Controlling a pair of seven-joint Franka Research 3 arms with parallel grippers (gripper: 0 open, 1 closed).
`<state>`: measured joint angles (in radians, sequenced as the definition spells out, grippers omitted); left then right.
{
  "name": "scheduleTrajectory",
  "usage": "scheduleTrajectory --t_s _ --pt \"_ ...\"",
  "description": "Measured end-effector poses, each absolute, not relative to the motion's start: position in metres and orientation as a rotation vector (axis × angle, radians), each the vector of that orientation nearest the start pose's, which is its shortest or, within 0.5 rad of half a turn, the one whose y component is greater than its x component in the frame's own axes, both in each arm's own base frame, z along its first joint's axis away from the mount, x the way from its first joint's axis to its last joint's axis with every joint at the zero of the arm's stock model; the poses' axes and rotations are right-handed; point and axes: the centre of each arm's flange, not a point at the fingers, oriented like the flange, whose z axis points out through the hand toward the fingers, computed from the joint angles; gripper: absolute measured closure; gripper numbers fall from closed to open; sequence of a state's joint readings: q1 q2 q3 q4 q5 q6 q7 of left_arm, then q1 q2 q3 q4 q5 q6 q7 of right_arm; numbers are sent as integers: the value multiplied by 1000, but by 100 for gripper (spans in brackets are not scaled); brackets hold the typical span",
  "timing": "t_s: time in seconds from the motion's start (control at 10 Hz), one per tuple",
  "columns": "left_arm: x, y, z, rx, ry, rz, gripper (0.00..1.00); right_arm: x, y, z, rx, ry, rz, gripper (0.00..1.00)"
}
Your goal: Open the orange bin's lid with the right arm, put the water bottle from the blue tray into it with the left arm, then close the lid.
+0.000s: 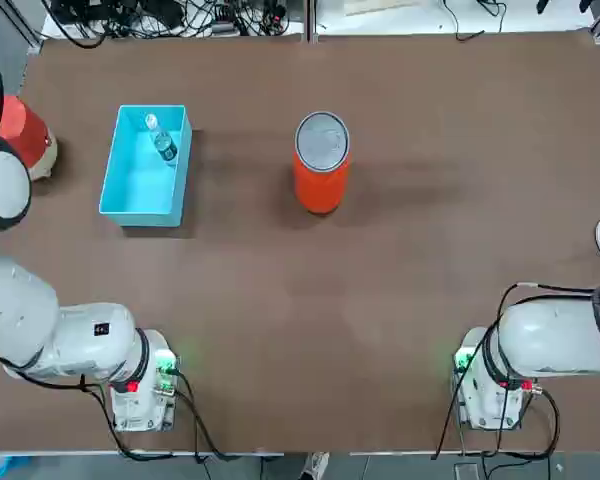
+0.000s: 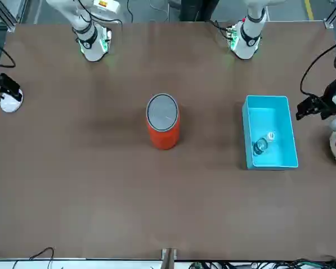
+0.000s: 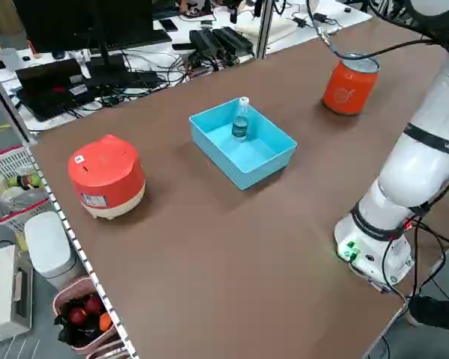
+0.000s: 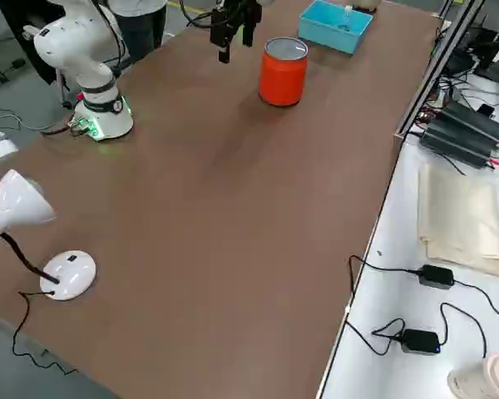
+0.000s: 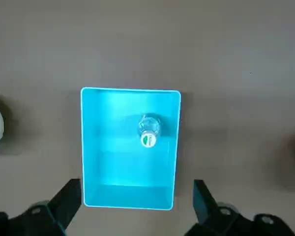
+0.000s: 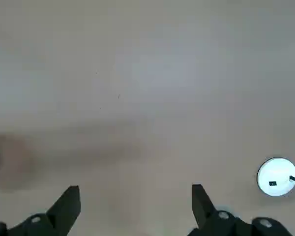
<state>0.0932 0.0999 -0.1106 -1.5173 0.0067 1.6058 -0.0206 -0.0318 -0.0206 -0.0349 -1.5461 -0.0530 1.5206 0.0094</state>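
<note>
One orange bin (image 1: pixel 321 185) is standing upright on the bench (image 1: pixel 310 330), midway along it and toward the edge opposite my bases, its grey lid (image 1: pixel 322 141) lying flat and shut. Left of it the blue tray (image 1: pixel 143 211) is holding the water bottle (image 5: pixel 149 131) within its walls, probably so that my left hand can be reaching it without crossing the right. My left gripper (image 5: pixel 137 194) is hanging above the bench near the tray, fingers apart and gripping nothing; my right gripper (image 6: pixel 136 196) is waiting beyond the bin's right side, also spread and empty. Bare bench is separating tray from bin, leaving room for carrying; the tray's walls are calling for a descent from above.
</note>
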Motion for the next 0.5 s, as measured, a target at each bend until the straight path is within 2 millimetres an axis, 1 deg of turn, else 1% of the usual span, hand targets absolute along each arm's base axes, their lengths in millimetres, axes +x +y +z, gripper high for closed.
scheduleTrajectory --t_s 0.1,0.3,0.4,0.5 --pt "587 -6 598 -3146 -7 12 0 542 -42 643 -3191 125 10 0" --pt "585 -3 602 -3145 -15 3 0 542 -41 643 -3184 124 10 4" --pt "585 -2 601 -3145 -18 4 0 542 -38 643 -3161 120 11 13" --pt "586 -1 597 -3145 -20 16 0 542 -30 641 -3136 116 16 29"
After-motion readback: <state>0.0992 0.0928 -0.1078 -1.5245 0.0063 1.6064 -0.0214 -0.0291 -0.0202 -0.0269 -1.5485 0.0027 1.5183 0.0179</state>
